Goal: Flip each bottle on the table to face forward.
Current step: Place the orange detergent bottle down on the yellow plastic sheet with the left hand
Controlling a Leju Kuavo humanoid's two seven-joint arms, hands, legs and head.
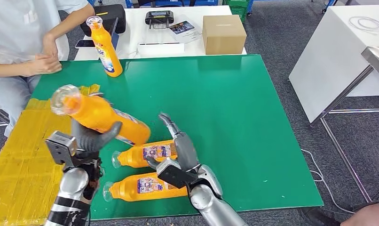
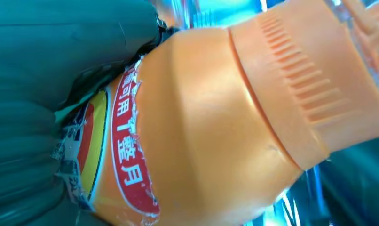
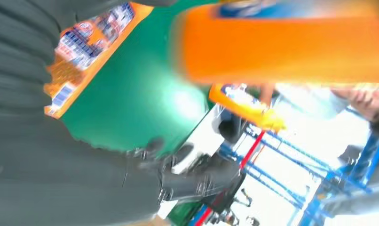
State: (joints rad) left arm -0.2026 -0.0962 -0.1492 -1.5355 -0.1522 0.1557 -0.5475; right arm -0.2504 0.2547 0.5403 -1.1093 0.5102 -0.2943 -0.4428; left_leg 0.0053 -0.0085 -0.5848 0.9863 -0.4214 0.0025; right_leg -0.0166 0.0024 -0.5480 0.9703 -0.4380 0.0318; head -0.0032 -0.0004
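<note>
At the far left a seated person (image 1: 23, 42) rests both hands at the edge of the green mat (image 1: 253, 122), beside a patch of yellow tape (image 1: 18, 165) covering the table's left side. Near that person an upright orange bottle (image 1: 105, 47) stands at the mat's back left corner. The left hand (image 1: 91, 139) grasps a lifted orange bottle (image 1: 100, 117) around its body, holding it tilted above the mat, cap end up and toward the left; in the left wrist view its torn red and yellow label (image 2: 126, 155) sits right against the grey palm, and the ribbed orange collar is clear of it, beyond the bottle's shoulder. Just right of it, two more orange bottles lie on their sides on the mat, caps pointing left: the nearer lying bottle (image 1: 145, 186) by the front edge and the farther lying bottle (image 1: 147, 154) behind it. The right hand (image 1: 180, 148) hangs over the farther one with fingers stretched out, holding nothing; whether it touches the bottle is hard to tell, as the right wrist view is blurred. Behind the mat, a white table carries a cardboard box (image 1: 224, 34).
</note>
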